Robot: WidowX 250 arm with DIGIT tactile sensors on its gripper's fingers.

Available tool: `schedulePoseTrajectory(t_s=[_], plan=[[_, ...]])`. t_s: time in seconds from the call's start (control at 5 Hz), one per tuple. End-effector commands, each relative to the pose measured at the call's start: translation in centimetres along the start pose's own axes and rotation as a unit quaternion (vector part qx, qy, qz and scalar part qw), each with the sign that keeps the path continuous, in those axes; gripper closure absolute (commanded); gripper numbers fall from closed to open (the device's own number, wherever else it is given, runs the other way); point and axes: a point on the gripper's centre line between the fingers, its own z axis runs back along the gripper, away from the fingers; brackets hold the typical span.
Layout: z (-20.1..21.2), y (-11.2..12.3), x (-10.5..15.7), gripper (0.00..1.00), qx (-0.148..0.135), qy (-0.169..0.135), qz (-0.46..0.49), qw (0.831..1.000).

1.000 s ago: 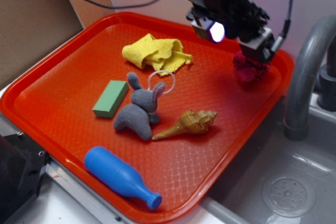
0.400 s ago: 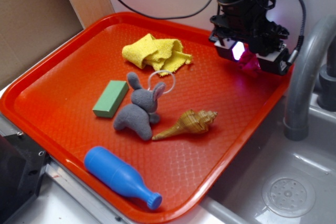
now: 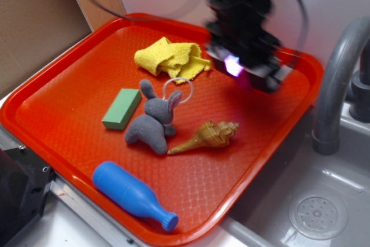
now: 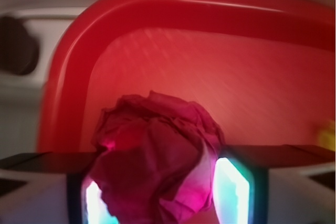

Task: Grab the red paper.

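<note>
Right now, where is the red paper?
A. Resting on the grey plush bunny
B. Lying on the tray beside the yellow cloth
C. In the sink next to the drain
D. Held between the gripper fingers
D: in the wrist view the red paper sits clamped between the two fingers of the gripper, above the tray; in the exterior view it is hidden behind the blurred gripper.

I see a toy kitchen setup: grey faucet (image 3: 341, 79), sink basin with drain (image 3: 317, 215), toys on an orange-red tray (image 3: 69, 79).
</note>
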Motion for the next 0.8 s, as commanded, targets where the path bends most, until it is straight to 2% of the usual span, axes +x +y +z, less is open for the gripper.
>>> schedulePoseTrajectory(t_s=[0.0, 0.2, 0.4, 0.6], plan=[[12.5, 5.0, -4.9, 1.0, 0.098, -0.017, 0.102, 0.99], [15.8, 6.8, -6.4, 1.0, 0.101, 0.001, 0.149, 0.984], [17.6, 7.0, -7.6, 1.0, 0.129, -0.055, 0.159, 0.977], [18.5, 8.7, -7.7, 0.75, 0.091, 0.067, 0.157, 0.981]])
